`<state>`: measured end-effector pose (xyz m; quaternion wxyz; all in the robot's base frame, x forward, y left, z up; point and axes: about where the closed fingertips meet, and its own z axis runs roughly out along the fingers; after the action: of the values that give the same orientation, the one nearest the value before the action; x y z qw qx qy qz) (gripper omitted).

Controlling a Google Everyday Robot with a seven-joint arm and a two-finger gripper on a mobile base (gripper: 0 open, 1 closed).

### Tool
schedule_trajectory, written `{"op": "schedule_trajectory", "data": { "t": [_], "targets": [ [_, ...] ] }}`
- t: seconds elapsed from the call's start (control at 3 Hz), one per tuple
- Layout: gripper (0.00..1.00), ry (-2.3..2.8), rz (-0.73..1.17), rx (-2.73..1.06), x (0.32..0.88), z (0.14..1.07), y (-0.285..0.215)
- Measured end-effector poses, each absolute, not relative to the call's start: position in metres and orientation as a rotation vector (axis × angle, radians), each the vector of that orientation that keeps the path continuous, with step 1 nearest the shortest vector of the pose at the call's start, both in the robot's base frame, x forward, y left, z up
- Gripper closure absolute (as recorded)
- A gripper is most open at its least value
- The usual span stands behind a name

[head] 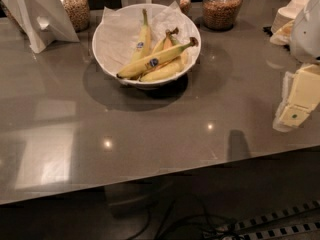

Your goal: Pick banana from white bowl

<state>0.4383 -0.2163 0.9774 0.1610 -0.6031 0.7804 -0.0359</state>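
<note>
The banana (155,61) lies slantwise on top of the pile in the white bowl (97,49), its dark stem tip raised toward the rim nearest the pincer (291,115) and its blossom end low on the far side. From the pincer it sits well off to the view's left and farther back across the counter (150,134). It looks light and fairly firm, being still greenish, with a smooth skin that could slide in a hard pinch and bruise if squeezed. The best hold is likely across the middle, near the blue sticker, where it rides clear of its neighbours; the stem end is thin and may snap.

Under and beside it rest plumper yellow bananas (167,70), and a shorter stickered banana (143,39) lies beyond, all on crinkled paper that may shift or lift.

The pincer hangs low over the counter's near right edge, holding nothing; whether it is apart or together I cannot tell. Behind it stands a stack of paper dishes (290,14); jars (220,6) stand past the bowl
</note>
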Motion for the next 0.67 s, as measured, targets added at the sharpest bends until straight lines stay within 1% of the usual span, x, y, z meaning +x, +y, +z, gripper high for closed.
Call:
{"op": "schedule_trajectory", "data": {
  "t": [0.33, 0.67],
  "targets": [
    [0.0, 2.228, -0.103, -1.722, 0.438, 0.977, -0.216],
    [0.0, 2.146, -0.123, -1.728, 0.449, 0.983, -0.204]
  ]
}}
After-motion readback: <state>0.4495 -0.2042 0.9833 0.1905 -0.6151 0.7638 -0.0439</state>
